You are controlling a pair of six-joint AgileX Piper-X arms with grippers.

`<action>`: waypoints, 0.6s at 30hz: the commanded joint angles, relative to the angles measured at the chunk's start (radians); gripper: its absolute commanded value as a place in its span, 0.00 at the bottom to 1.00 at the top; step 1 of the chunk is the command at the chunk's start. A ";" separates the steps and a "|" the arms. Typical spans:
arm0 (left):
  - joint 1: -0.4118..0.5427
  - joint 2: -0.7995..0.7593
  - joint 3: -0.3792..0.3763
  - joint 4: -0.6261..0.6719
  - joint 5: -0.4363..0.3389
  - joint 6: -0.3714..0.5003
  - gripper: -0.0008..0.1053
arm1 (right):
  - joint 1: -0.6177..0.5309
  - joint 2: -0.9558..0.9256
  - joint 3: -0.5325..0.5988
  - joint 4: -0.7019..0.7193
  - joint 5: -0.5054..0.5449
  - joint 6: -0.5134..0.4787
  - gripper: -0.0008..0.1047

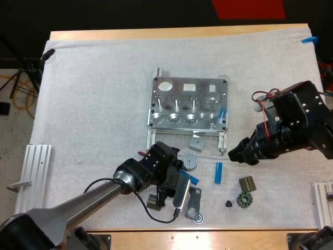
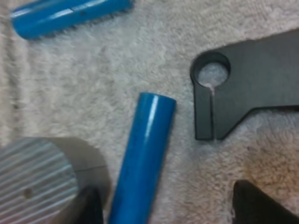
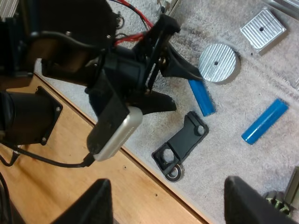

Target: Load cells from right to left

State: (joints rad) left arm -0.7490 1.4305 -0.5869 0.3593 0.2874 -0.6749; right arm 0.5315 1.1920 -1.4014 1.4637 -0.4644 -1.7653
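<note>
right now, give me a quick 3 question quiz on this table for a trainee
1. How many blue cylinders lie loose on the mat, off the fixture?
2. True or false: the left gripper is shut on a cylinder.
3. What lies next to the cylinder under the left gripper? A: ribbed disc. B: red cube. C: towel.
Key: 1: two. 2: false, it is open. 3: A.
</note>
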 commanded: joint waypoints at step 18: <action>0.005 0.052 -0.010 -0.073 -0.107 0.001 0.01 | -0.003 -0.008 -0.003 -0.007 -0.013 -0.002 0.50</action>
State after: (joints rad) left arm -0.7439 1.4791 -0.5942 0.2908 0.2489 -0.6749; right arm 0.5315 1.1920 -1.4014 1.4610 -0.4644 -1.7653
